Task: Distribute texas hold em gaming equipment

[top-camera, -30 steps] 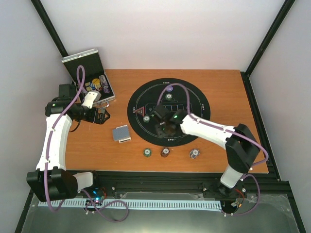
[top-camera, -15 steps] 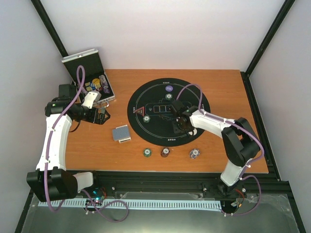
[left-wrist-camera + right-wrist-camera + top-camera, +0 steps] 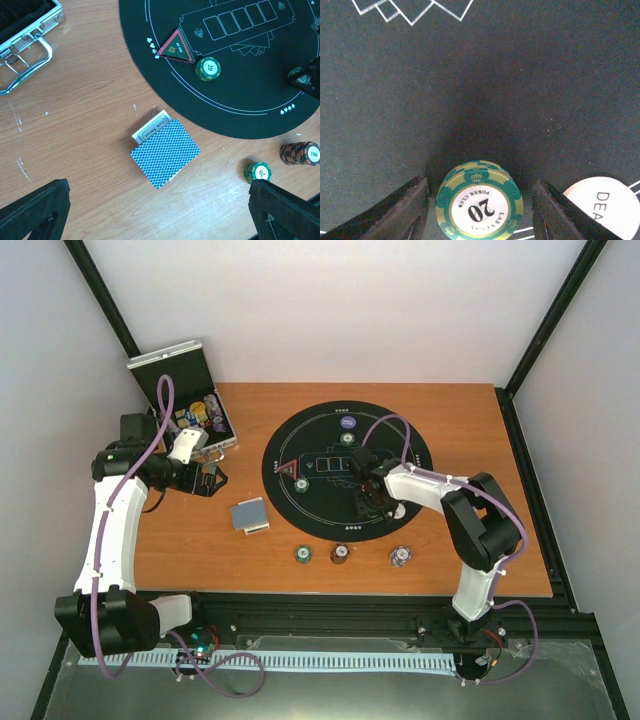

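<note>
A green poker chip stack [image 3: 480, 202] marked 20 rests on the black round mat [image 3: 470, 75], and my right gripper [image 3: 480, 215] is open around it with a gap on each side. A white dealer disc [image 3: 605, 205] lies just right of it. From above, the right gripper [image 3: 368, 492] is over the mat's right half [image 3: 290, 440]. The blue-backed card deck [image 3: 165, 152] lies on the wood left of the mat, ahead of my open, empty left gripper [image 3: 160, 220]. Green [image 3: 303, 554], maroon [image 3: 341, 554] and purple-white [image 3: 401, 556] chip stacks line the table's front.
An open metal chip case [image 3: 190, 405] stands at the back left. On the mat are a purple chip [image 3: 348, 423], two green chips [image 3: 347, 439] [image 3: 301, 485] and a red triangle marker [image 3: 175, 47]. A black frame rail runs along the table's near edge [image 3: 350, 605].
My right gripper has shifted rightward over the mat and its arm has folded back toward the right. The left arm, the deck and the front chips have stayed in place.
</note>
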You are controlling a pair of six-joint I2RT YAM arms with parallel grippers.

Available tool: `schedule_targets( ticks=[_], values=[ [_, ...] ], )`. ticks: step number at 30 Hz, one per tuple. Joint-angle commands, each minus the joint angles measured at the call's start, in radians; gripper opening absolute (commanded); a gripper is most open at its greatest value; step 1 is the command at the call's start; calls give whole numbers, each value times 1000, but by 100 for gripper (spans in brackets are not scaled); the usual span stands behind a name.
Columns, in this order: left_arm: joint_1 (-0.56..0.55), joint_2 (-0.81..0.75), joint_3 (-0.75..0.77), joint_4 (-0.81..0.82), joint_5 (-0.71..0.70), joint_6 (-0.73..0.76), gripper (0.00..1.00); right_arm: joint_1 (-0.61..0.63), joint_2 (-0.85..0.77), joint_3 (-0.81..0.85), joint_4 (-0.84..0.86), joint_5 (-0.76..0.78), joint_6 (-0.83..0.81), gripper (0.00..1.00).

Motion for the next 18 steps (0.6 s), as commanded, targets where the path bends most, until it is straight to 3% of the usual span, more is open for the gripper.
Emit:
schedule_targets(
  ticks=[1,8,18],
  values=[
    [6,-21,20,-24,27,10,100,-8,-7,35,-9,38,2,59],
    [5,-18,22,-17,25,5,100,56,-129,50,-60,58,53,65],
    [5,-12,28,-7,16,2,100,381,-260,-2,-122,70,262,70]
  ],
)
